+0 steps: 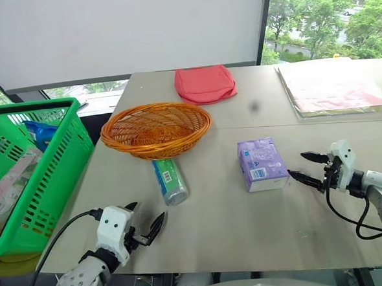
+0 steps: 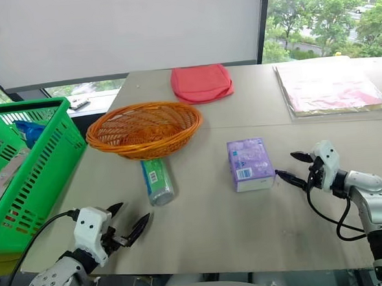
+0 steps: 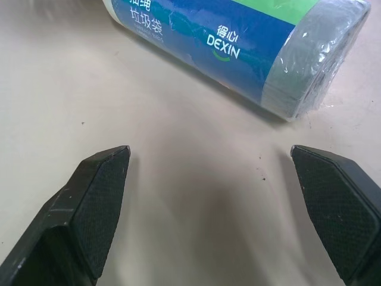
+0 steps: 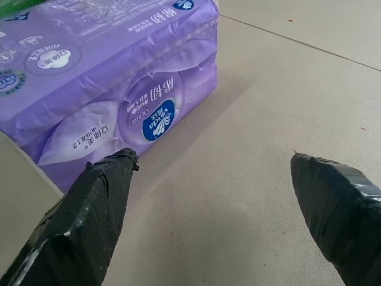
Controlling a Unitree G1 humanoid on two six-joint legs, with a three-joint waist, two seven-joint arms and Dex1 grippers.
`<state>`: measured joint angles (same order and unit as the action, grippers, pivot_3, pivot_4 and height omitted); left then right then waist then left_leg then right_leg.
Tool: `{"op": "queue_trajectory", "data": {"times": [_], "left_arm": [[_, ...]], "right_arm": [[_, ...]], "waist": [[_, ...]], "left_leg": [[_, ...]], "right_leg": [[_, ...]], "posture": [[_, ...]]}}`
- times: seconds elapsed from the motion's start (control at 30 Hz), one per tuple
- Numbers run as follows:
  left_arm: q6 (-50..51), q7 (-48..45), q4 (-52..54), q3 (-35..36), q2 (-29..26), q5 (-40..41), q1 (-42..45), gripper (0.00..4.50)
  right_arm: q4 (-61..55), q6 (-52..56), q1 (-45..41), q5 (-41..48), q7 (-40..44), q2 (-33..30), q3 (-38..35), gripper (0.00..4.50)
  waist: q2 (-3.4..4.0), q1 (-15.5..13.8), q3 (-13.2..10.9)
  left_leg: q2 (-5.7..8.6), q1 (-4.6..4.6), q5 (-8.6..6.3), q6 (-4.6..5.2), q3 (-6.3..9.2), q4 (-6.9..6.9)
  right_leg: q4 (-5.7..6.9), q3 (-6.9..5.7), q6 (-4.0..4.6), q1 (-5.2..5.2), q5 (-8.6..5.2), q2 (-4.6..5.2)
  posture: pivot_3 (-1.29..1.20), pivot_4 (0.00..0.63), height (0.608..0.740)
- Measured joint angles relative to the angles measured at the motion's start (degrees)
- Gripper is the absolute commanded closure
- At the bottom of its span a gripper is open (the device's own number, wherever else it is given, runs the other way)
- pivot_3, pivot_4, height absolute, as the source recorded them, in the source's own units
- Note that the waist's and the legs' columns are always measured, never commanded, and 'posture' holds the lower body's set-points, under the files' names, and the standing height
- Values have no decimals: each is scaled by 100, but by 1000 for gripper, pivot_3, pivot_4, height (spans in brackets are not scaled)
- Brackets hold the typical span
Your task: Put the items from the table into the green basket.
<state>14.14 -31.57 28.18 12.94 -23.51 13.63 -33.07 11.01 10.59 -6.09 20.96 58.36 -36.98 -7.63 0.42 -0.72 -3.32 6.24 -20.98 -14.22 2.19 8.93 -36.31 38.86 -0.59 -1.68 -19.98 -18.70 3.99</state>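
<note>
Lying on its side on the table [image 1: 235, 231], the roll of garbage bags sits just near of the orange wicker bowl [image 1: 156, 127], its silver end toward the near edge. The left gripper [image 1: 146, 221] hovers at the near left of the tabletop, a little nearer than the roll, its two black fingers spread wide and holding nothing. The left wrist view brings out what the head views cannot: white lettering on the roll's blue label and a crinkled clear wrap over its silver end [image 3: 321, 65], with bare tabletop between the fingertips [image 3: 104, 196].

The purple tissue pack [image 1: 262, 164] rests right of the roll, near the middle of the table. The right gripper [image 1: 302, 165] is just right of it, pointing left at the pack, claw wide and empty. From the right wrist view one fingertip [image 4: 110, 179] appears right at the pack's end face; whether it touches I cannot tell.

The green basket [image 1: 47, 184] stands off the table's left edge, already holding a blue item and a pale package, seen in the head views alone. A flat red pouch [image 1: 205, 84] lies at the far side, and a stack of pinkish sheets [image 1: 333, 89] at the far right.
</note>
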Motion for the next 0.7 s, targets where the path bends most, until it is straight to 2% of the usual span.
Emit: {"op": "queue_trajectory", "data": {"times": [0.7], "left_arm": [[-1,-139,1,76,10,350,-224,34]], "right_arm": [[3,-89,-2,-17,-2,0,0,0]], "waist": [[-6,-6,-5]], "left_leg": [[-1,-3,-1,2,-2,0]], "right_leg": [[0,2,0,-4,0,0]], "posture": [[-31,30,740]]}}
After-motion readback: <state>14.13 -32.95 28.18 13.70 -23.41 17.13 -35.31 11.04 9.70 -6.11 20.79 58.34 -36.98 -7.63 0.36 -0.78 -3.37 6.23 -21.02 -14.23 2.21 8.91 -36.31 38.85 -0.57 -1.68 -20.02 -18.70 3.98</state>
